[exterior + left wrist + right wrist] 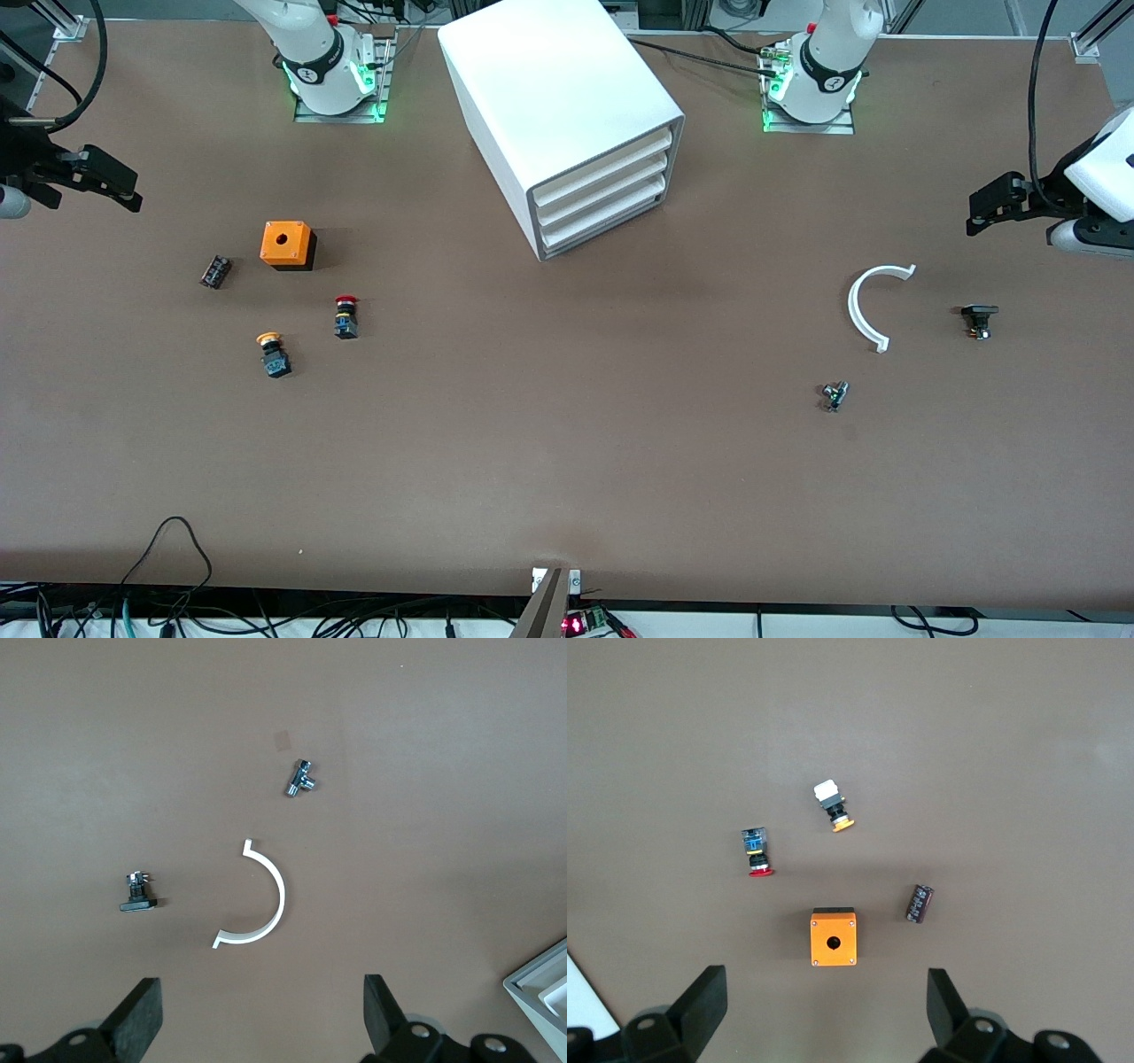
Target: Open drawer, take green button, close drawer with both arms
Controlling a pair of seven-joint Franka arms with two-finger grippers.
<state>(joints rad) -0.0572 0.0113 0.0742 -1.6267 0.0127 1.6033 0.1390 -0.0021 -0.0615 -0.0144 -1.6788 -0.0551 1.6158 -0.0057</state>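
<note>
- Nearest the front camera, toward the left arm's end of the brown table (567, 478): a small silver metal tee fitting (834, 394); at one o'clock of it, a thin white plastic half-ring (866, 306) and a small black flat-headed part (978, 320).
- Toward the right arm's end: an orange-capped push button (273, 353), a red-capped push button (345, 316), a dark cylindrical capacitor (215, 271) and an orange square box with a hole in its lid (288, 245).
- Farther off, at table centre: the big white box cabinet (567, 115), its lowest white tray drawer (602, 229) flush and shut.
- No green-capped button on show; presumably inside that drawer.
- Left gripper (261, 1019) up over bare table at one o'clock of the half-ring, jaws spread wide, empty.
- Right gripper (824, 1010) up over bare table at ten o'clock of the orange box, jaws spread wide, empty.
- Nothing done so far, by the look of it: opening, taking and closing all left.
</note>
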